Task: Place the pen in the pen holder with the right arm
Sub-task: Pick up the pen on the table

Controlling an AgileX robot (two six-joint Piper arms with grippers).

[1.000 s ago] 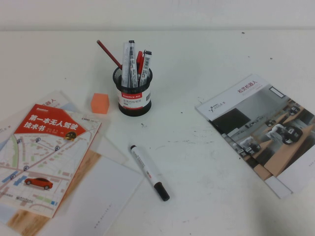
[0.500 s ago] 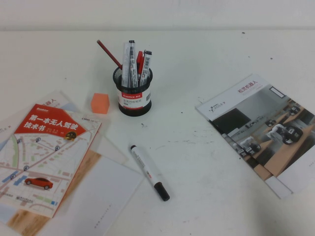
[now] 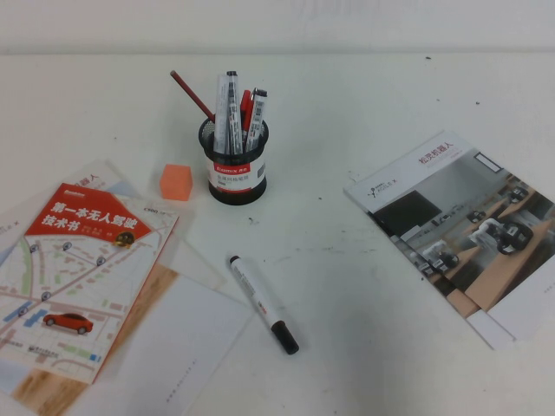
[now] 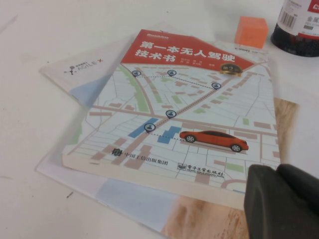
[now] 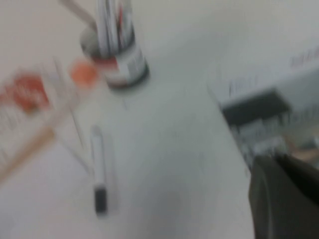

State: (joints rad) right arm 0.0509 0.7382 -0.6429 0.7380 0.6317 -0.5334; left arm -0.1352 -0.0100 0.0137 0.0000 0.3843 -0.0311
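We see the pen point(image 3: 264, 303) lying flat on the bare white table point(image 3: 364, 312), well in front of the pen holder point(image 3: 234, 165), its black cap pointing toward us, so it seems free for a grasp from the right side. The holder stands upright and already crowded with markers and a red pencil, leaving what we judge to be little room. Neither arm shows in the high view. The left gripper point(image 4: 281, 201) appears only as a dark corner over the map book point(image 4: 184, 119), far from the orange cube point(image 4: 251, 31); the right gripper point(image 5: 284, 196) is a blurred dark shape over the table. Both are closed, holding nothing.
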